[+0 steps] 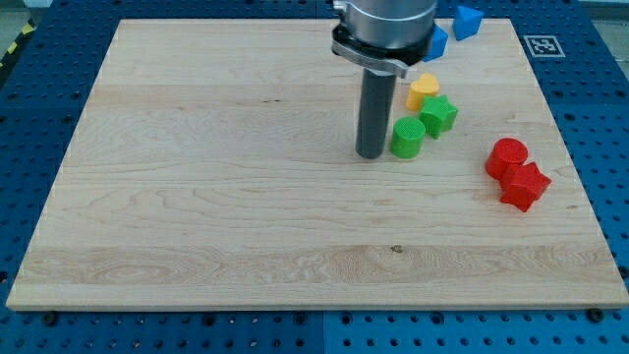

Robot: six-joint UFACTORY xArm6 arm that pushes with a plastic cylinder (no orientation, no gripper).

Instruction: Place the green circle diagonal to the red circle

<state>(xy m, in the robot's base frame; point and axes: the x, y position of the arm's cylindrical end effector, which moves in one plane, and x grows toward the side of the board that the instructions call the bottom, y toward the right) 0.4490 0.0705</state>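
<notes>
The green circle point(408, 137) stands on the wooden board right of centre. My tip point(371, 154) is just to its left, close to it or touching it. The red circle point(507, 157) is further to the view's right and slightly lower, with a red star block point(524, 186) touching it at its lower right. A green star block point(438, 115) sits just up and right of the green circle.
A yellow block point(424, 90) lies above the green star. Two blue blocks sit at the board's top edge, one point(467, 21) in full view and one point(436, 41) partly hidden by the arm. The board's right edge point(570, 167) is near the red blocks.
</notes>
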